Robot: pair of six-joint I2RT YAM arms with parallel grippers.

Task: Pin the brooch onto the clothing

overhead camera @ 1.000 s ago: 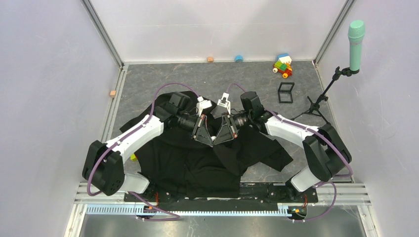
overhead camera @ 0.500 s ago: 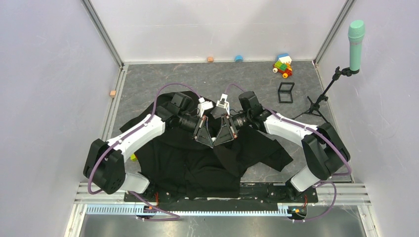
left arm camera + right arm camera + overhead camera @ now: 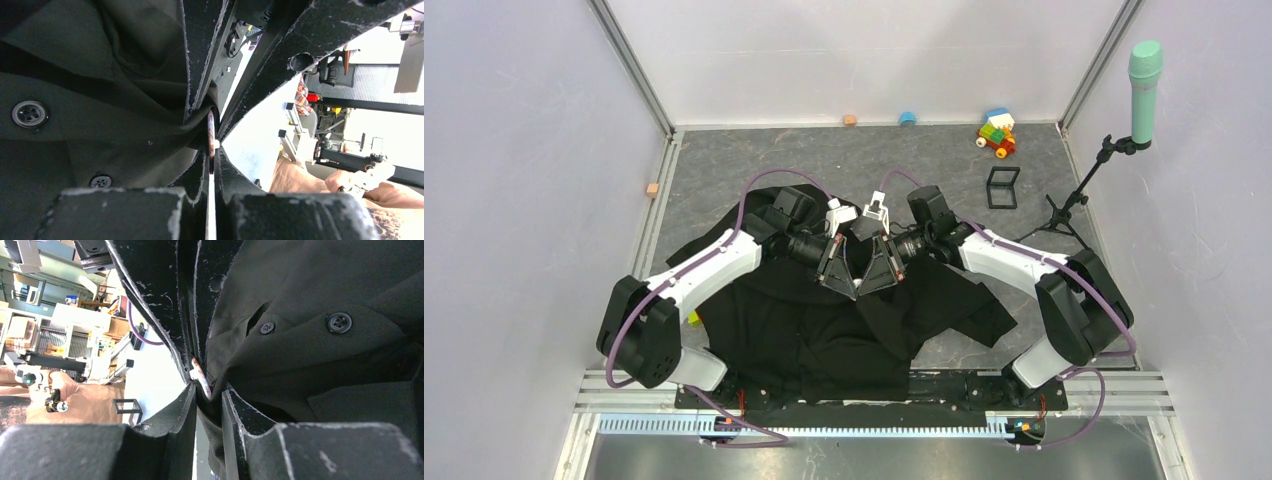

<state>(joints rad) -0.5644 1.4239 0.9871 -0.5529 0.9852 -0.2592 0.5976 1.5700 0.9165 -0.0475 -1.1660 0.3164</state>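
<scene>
Nearest my arm bases, the black long-sleeved button-front shirt [image 3: 804, 330] lies rumpled on the grey mottled tabletop [image 3: 724, 165]. Both my arms bend inward over its middle, and the two tools meet tip to tip there.

My left tool [image 3: 211, 162] is pressed together. It pinches the lower edge of the small round pale pinkish brooch [image 3: 211, 131], which stands edge-on as a thin sliver between the padded fingers. In the left wrist view a fold of shirt crowds against one face of the brooch. A dark four-hole button [image 3: 30, 114] sits off to the side on flatter cloth.

My right tool [image 3: 210, 388] faces the same spot from the opposite side. Its fingers stand only narrowly apart, gripping a bunched fold of shirt between them. From the right wrist the brooch shows just beyond one of those fingertips, tilted, with a small white part on its edge. I cannot tell whether my right fingers touch the brooch itself.

Farther back, well apart from the shirt, a small black square frame box [image 3: 1002, 187] stands on bare tabletop. To its right is a black tripod stand [image 3: 1064, 205] carrying a teal microphone [image 3: 1144, 75]. Near the far wall sit a multi-coloured block toy [image 3: 996, 133], a small blue piece [image 3: 907, 119] and a small orange cube [image 3: 849, 120].
</scene>
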